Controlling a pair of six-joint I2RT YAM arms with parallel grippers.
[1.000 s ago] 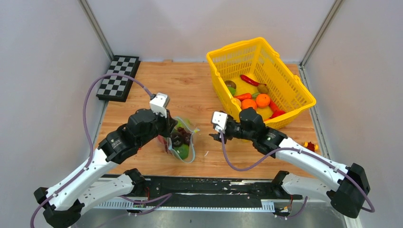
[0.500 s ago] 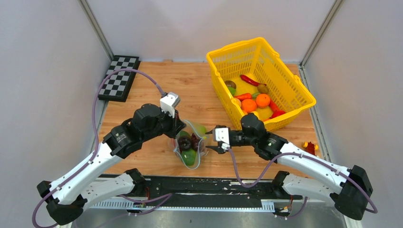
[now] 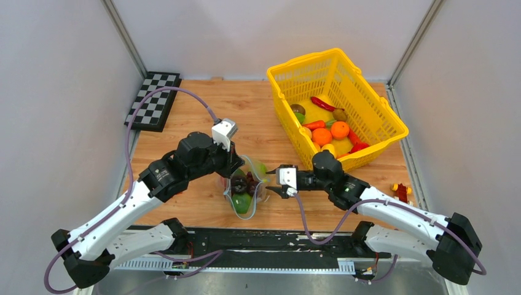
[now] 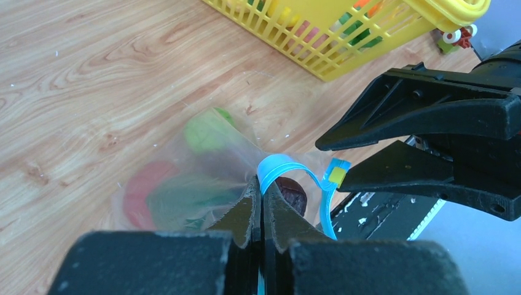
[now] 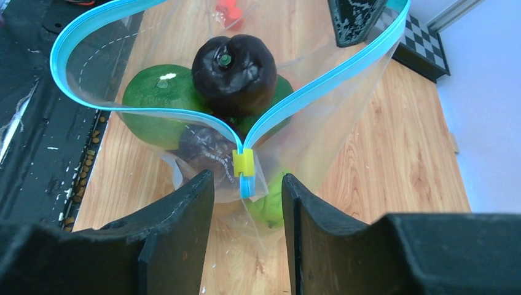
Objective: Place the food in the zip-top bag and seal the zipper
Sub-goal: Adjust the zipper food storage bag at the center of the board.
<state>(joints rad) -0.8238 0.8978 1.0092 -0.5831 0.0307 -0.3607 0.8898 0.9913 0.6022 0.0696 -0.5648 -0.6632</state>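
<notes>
The right hand (image 5: 247,184) has moved toward the near edge, part-open astride the yellow slider (image 5: 243,163). The zipper (image 4: 278,165) runs leftward to the left hand (image 4: 263,200), which pinches it.

top: high from near edge, down onto wooden table (image 3: 203,123) | left wrist: close on clear crinkly teal-strip plastic bag (image 4: 203,178), facing yellow mesh basket (image 4: 344,49) | right wrist: close, into bag mouth | shared: bag

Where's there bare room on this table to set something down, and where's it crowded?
Free: the tabletop between the checkerboard and the yellow basket, and the strip between the checkerboard and the left arm. Crowded: front centre, where the left pincer and right pincer meet at the zip-top bag.
</notes>
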